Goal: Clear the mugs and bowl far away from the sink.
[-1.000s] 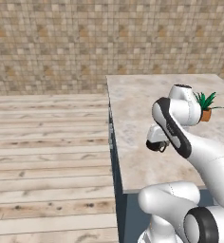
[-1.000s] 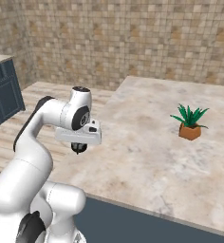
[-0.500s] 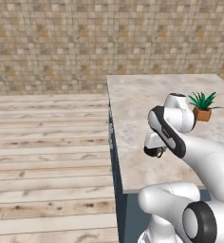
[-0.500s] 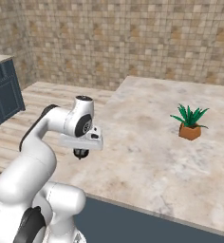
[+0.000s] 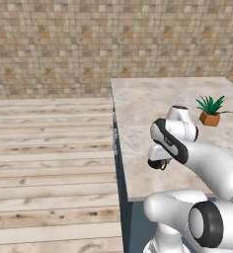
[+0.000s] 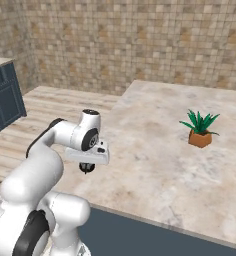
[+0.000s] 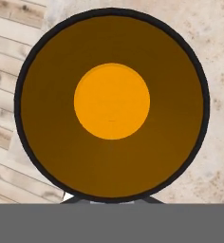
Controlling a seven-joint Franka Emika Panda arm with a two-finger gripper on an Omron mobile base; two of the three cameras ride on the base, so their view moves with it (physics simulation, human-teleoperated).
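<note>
Black ceramic mug with an orange inside (image 7: 112, 104) hangs directly under the pincer (image 6: 87, 167), clamped by its rim; the arm has swung it nearer the counter's edge, carrying continues

My left base camera sits behind my arm, looking forward and down over the surface (image 5: 138, 104) toward the tiled wall (image 5: 89, 44). My right one faces the same way from the other side (both catch the potted plant (image 5: 211, 110)). My hand camera stares straight down into the black mug (image 7: 111, 104), very near.
</note>
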